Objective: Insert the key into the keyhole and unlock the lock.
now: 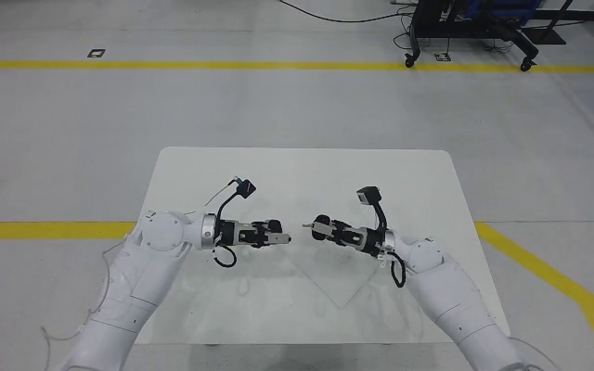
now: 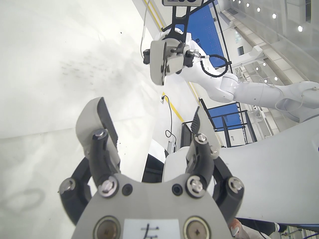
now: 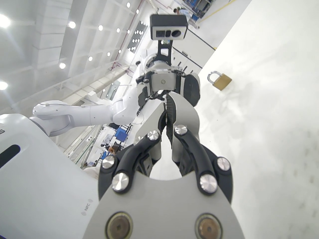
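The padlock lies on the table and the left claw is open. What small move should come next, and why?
Probably lower the left claw toward the padlock and close on its body. It lies on the table, unheld. The left claw is open and empty, and the right claw is shut.

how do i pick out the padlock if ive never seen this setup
Start at the white table in the right wrist view and find the left gripper over it. The padlock lies flat on the tabletop near that gripper. Its brass-coloured body and silver shackle set it apart from the grey and black gripper and the white surface.
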{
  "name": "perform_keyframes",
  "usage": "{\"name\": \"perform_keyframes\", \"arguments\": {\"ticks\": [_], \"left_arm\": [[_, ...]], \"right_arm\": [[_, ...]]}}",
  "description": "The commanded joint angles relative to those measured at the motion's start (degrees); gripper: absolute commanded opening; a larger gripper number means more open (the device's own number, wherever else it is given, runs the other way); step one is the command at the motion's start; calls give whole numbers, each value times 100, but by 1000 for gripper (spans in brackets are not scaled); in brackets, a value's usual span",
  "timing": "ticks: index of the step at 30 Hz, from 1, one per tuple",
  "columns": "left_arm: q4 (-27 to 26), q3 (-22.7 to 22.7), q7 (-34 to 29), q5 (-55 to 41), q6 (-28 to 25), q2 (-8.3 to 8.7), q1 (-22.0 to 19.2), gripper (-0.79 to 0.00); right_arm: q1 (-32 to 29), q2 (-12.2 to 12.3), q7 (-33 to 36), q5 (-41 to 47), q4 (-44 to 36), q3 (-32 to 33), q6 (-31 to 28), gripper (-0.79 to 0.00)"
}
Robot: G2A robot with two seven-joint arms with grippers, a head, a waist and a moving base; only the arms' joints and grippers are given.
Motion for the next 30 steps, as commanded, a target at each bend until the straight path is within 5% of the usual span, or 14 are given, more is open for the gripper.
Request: {"name": "perform_keyframes", "arguments": {"ticks": [1,5,8,12,17,23,30], "left_arm": [[-192,60,452,326,217,-16,-21,0],[-999,-50,996,1333,629,32,-75,0],[-1814,-658,1023,2061,1211,187,129,0],[-3069,-1174,628,4312,2473,395,648,0],[-4137,-1486,4,5537,3126,529,1390,0],[-4171,-1338,-22,6325,3503,560,1924,0],[-3631,-826,71,6793,3578,514,1790,-311]], "right_arm": [[4,-1,14,-14,-3,-6,23,-785],[4,-1,14,-14,-3,-6,23,-785],[4,-1,14,-14,-3,-6,23,-785],[4,-1,14,-14,-3,-6,23,-785],[4,-1,14,-14,-3,-6,23,-785],[4,-1,14,-14,-3,-6,23,-785],[4,-1,14,-14,-3,-6,23,-785]]}}
